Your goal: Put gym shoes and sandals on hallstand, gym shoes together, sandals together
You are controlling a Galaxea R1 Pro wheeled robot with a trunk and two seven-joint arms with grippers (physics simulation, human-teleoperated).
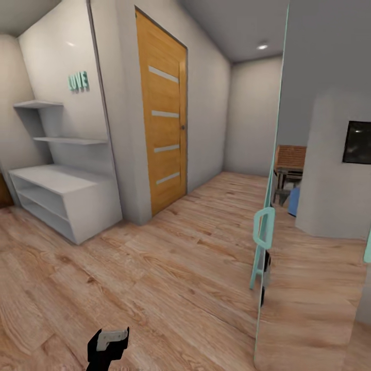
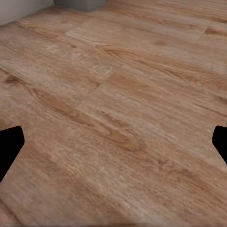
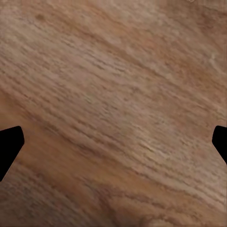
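The hallstand [image 1: 67, 198] stands at the far left of the corridor, a low light-grey bench with two long shelf compartments, both bare, set against the wall beneath two upper wall shelves [image 1: 54, 121] and teal letters reading LOVE [image 1: 78, 81]. The corridor floor [image 1: 170, 257] of light brown wood planks stretches from the hallstand across to the right and away into the far end of the passage. Just right of the hallstand, past a wall corner, is an orange wooden door [image 1: 164, 136] with pale horizontal strips. At the right, a tall mirror panel [image 1: 314, 206] with a teal edge and handle reflects the floor and a room beyond. The left gripper [image 2: 113, 144] hangs over bare planks, its two dark fingertips [image 2: 9, 146] set wide apart with nothing between them. The right gripper [image 3: 113, 144] is likewise spread wide over bare wood grain, empty. A dark piece of the robot [image 1: 108, 345] shows low in the head view, near the left.
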